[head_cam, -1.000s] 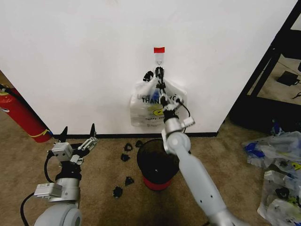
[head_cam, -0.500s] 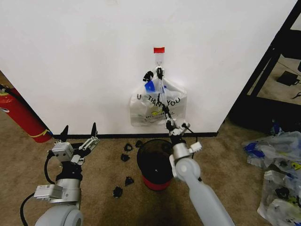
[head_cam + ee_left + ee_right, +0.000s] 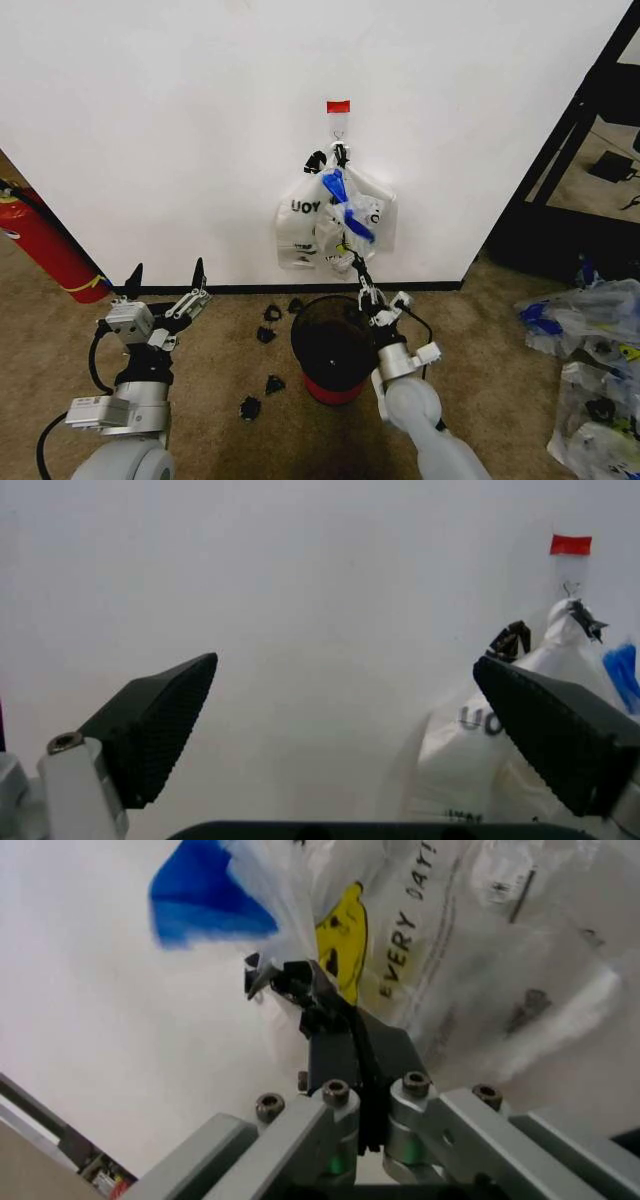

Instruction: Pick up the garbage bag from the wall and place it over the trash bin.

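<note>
Here the right pincer [image 3: 357,264] pinches the garbage bag [image 3: 345,205], partly hiding the whiter bag [image 3: 298,230]; left pincer [image 3: 166,282] gapes wide.

The see-through garbage bag [image 3: 345,208], blue-patched, was stretched down from the wall [image 3: 180,120] hook. The black mesh trash bin [image 3: 330,345] was stood upright just below, nearer.
</note>
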Controlling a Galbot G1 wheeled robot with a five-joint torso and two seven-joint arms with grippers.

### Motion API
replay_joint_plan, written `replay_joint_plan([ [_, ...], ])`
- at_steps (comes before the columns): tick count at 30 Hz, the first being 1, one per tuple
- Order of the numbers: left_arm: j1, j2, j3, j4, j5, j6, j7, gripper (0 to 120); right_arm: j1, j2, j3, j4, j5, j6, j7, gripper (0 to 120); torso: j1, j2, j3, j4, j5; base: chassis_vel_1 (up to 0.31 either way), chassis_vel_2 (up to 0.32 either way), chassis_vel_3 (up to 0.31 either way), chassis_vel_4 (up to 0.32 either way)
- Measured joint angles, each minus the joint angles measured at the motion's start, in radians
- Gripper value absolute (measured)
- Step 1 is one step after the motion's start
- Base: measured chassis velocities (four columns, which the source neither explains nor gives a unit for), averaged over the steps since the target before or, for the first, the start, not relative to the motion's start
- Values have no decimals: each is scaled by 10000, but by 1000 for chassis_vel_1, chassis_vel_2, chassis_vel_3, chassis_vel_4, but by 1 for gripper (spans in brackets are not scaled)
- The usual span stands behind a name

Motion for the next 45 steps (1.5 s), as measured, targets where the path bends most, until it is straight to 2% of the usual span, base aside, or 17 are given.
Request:
replay_joint_plan([
  [13,11,92,2,-26,-43,-12,-3,100,-987,-136,175,-33,-502,971,-1019,0,0,0,0,0,0,0,0,0,0],
  [27,-114,223,-5,107,-193,-5,-11,100,-1407,581,144,-950,-952,1821,-1421,0,0,1,0,1,-1,0,0,0,0],
  [36,-247,343,96,321,-224,11,-14,100,-1585,749,7,-1202,-1299,2164,-1381,0,1,0,0,0,-1,0,0,0,0],
  [45,-627,1001,499,733,-183,56,478,100,-867,517,119,-705,-1536,2251,-1254,0,1,0,2,0,-1,0,0,0,0],
])
